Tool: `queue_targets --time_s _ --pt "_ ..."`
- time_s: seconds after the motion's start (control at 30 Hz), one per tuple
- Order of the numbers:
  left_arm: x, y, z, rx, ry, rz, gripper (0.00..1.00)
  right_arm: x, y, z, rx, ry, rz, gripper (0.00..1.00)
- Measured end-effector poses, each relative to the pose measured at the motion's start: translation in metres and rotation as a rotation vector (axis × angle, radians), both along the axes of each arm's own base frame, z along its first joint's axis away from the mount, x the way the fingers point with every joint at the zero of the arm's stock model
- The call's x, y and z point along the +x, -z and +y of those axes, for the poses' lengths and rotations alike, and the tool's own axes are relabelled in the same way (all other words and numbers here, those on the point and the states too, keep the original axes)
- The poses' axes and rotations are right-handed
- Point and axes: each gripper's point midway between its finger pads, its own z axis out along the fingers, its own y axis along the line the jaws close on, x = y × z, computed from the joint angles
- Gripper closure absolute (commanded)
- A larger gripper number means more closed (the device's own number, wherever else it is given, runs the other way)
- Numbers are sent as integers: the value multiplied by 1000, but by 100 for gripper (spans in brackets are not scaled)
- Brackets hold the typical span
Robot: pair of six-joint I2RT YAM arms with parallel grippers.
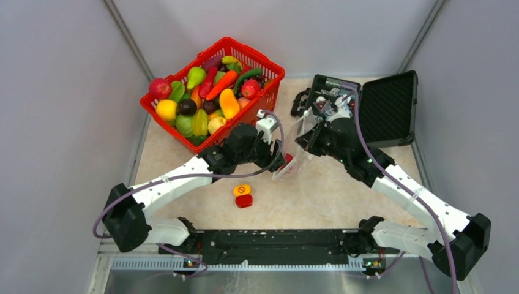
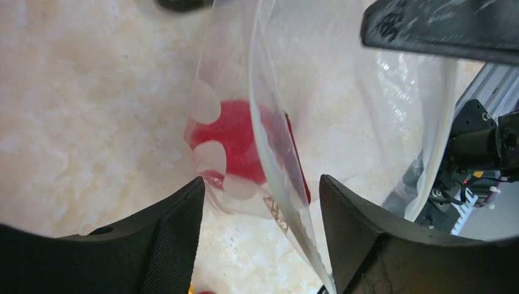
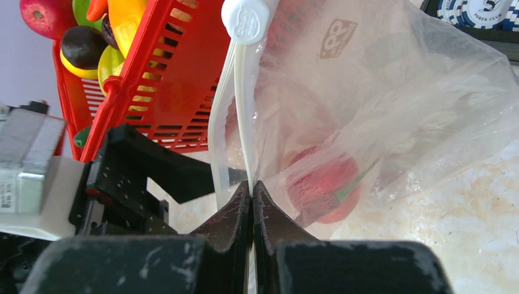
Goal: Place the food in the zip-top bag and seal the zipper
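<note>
K: State of the left gripper (image 2: 262, 184)?
M: Jaws apart. One edge of the clear bag (image 2: 226, 73) runs down between its two fingers (image 2: 160, 245); neither looks pressed onto it.
K: And the right gripper (image 3: 251, 195)?
M: Pinched shut on the zipper (image 3: 243, 116), the whitish strip along the bag's mouth. From the pinch the strip runs straight to a white slider (image 3: 246, 19) at its end.
K: Zipper sealed?
M: No. The two halves of the strip part from each other past the pinch, and the left wrist view looks into a gaping mouth.
K: Food?
M: One red piece (image 3: 321, 184) with a green stem sits inside the bag, toward its bottom; it shows through the white-dotted face as well. The remaining food (image 1: 208, 92) is piled in the red basket (image 1: 260, 56) at the far left of the table (image 1: 330, 196).
K: Where is the bag?
M: Mid-table, held up between the two grippers, basket just to its left, open black case (image 1: 392, 107) behind the right arm. Cannot tell whether its bottom touches the table. A small orange-and-red block (image 1: 243, 196) lies nearer the arm bases, apart from the bag.
</note>
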Motion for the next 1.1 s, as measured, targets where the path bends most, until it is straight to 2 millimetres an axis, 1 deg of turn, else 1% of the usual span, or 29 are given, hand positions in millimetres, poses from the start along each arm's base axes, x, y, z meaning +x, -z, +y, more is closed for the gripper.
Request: queue_targets --time_s 0.1,0.13,0.23,0.27,0.3,0.37,0.43,0.5,0.53,0.57,0.63,0.7,0.77,0.8,0.83,0.87,0.93,1.0,1.07,1.1 --pt "-8 13 2 8 -2 57 47 0 0 0 0 0 0 100" --pt "-11 16 3 7 3 73 60 0 0 0 0 0 0 100" --pt "-18 20 2 7 16 111 88 0 0 0 -1 0 0 100" --pt "-20 21 2 6 24 124 96 0 0 0 -1 0 0 100" --pt "-23 22 2 11 33 136 100 0 0 0 -2 0 0 100" --pt "-27 22 3 18 42 162 100 1 1 -1 -9 2 -3 100" --pt "-31 13 2 25 58 177 100 1 3 -3 -29 4 -6 100" --pt "-33 -12 0 24 78 181 100 0 7 -6 -63 -10 -13 100" --pt "-34 -30 0 19 89 178 100 -2 7 -6 -82 -28 -20 100" --pt "-35 -53 -2 2 102 161 100 -4 6 -6 -96 -48 -31 100" --pt "-34 -95 -3 -46 119 89 100 -12 -2 -4 -107 -118 -73 100" --pt "-36 -116 5 -49 115 47 100 -18 -9 -4 -128 -168 -105 100" --pt "-37 -127 11 -32 111 32 100 -17 -15 -7 -155 -164 -106 100" --pt "-36 -129 11 -20 115 26 100 -15 -18 -8 -165 -155 -109 100" --pt "-34 -127 11 -9 112 26 100 -14 -18 -10 -170 -148 -112 100" --pt "-31 -121 12 13 103 32 100 -15 -18 -11 -173 -141 -112 100" --pt "-29 -105 12 59 98 64 100 -16 -16 -19 -154 -102 -126 100" --pt "-29 -86 6 95 122 120 100 -23 -15 -34 -115 -48 -162 100" --pt "-33 -70 -3 115 167 168 100 -32 -20 -41 -90 -47 -203 100" --pt "-34 -64 -6 126 179 182 100 -35 -26 -41 -89 -60 -222 100"
